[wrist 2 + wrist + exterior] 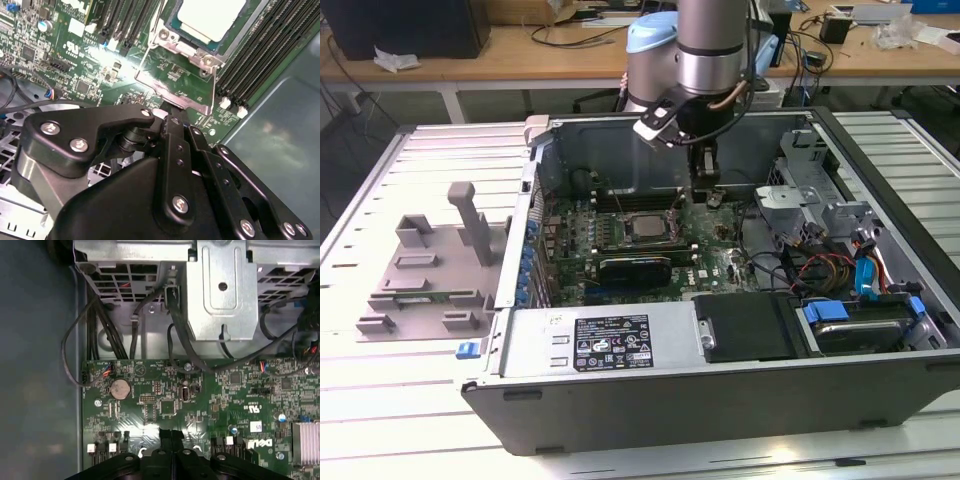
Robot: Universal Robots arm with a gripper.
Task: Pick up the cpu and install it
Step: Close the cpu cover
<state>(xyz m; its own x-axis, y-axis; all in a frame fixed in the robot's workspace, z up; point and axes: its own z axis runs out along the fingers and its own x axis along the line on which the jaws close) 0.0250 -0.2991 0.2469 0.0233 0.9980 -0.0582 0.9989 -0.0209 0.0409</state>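
The cpu [645, 225] is a small square chip with a pale silver top, lying flat in the motherboard socket inside the open computer case [720, 400]. The second wrist view shows the cpu [212, 17] framed by the socket's metal bracket [175, 90]. My gripper [706, 192] hangs low over the board, just to the exterior view's right of the socket. Its black fingers [171, 436] are shut together with nothing between them, their tips [172, 117] close to the bracket's edge.
A black finned block [635, 268] sits in front of the socket. Memory slots [260, 55] flank it. Cables [135, 325] and a metal drive cage [800, 190] crowd the exterior view's right. A grey plastic fixture [430, 270] with upright posts stands outside the case.
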